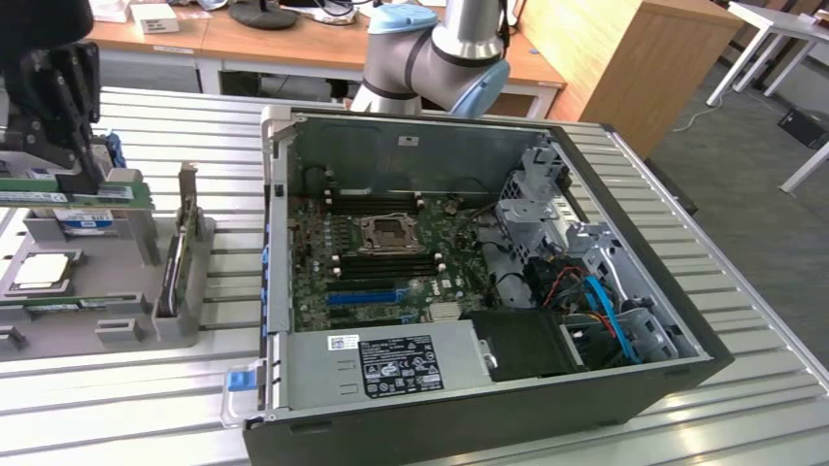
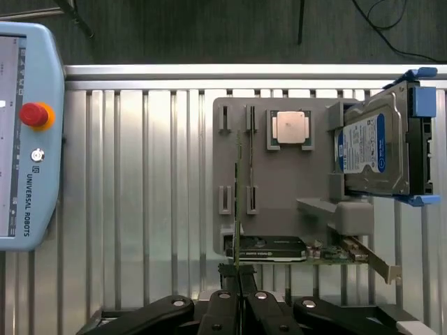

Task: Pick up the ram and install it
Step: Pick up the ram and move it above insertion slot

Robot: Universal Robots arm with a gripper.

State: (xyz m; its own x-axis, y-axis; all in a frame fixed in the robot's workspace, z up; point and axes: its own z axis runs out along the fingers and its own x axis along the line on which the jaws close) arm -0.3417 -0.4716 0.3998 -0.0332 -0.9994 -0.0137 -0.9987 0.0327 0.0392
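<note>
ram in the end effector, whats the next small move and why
Probably a sideways move toward the case, at about the same height. The end effector is shut on the ram, which is already well above the grey holder, and the upright card stands between it and the open case; keeping this height should clear both.

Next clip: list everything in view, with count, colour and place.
ram: two, green, one held above the tray and one in the tray's slots
tray: one, grey, on the table at the exterior view's left
CPU: one, silver, in the tray
hard drive: one, silver with blue label, at the tray's edge
card: one, black and green with metal bracket, upright in the tray
case: one, black, open, mid-table
pendant: one, light blue with red button, on the table
table: one, slatted metal
desk: one, wooden, behind the table
arm: one, silver and light blue, behind the case
gripper: one, black, shut on the ram
</note>
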